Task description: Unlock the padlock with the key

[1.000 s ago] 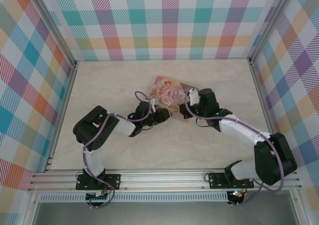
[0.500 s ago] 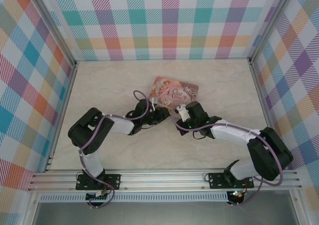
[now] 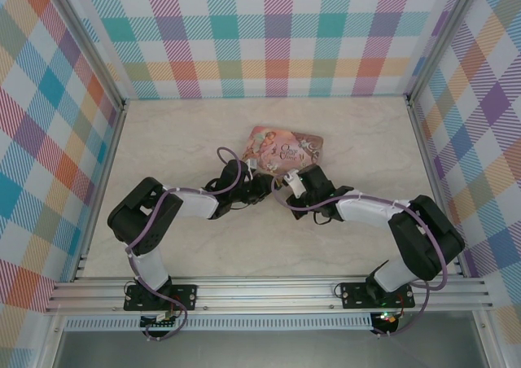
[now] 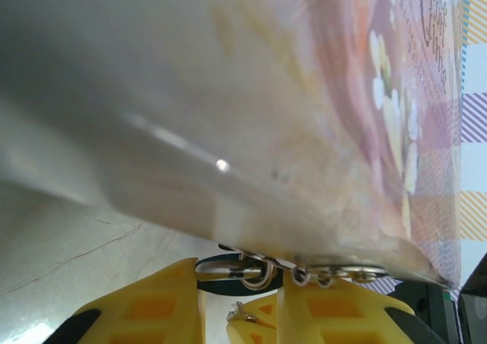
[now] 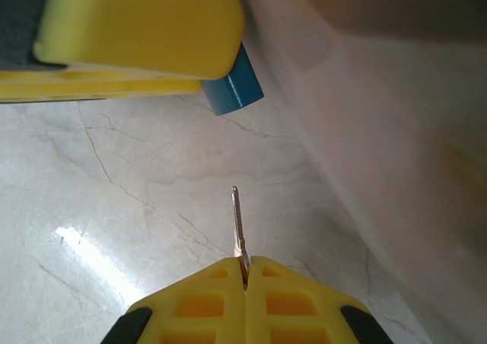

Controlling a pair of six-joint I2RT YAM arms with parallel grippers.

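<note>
The right gripper [image 5: 245, 272], at the bottom of the right wrist view, was pressed fully closed on the key [image 5: 239, 224]. The thin blade stood out ahead of the fingertips and pointed up the frame, probably so that its tip could be steered into the lock.

In the upper left of that frame the padlock [image 5: 233, 90] showed as a blue corner jutting from under a yellow finger of the left gripper [image 4: 240, 302]. That gripper was narrowed onto the lock's body and gripping it, seemingly to steady it for the key.

Key tip and padlock were apart, with bare table [image 5: 114, 192] between them. The pink tin [image 5: 380, 131] ran down the right side of the frame, close beside the blade, so free room lay to the left. The keyhole was hidden, so I could not tell how well the two were aligned.
</note>
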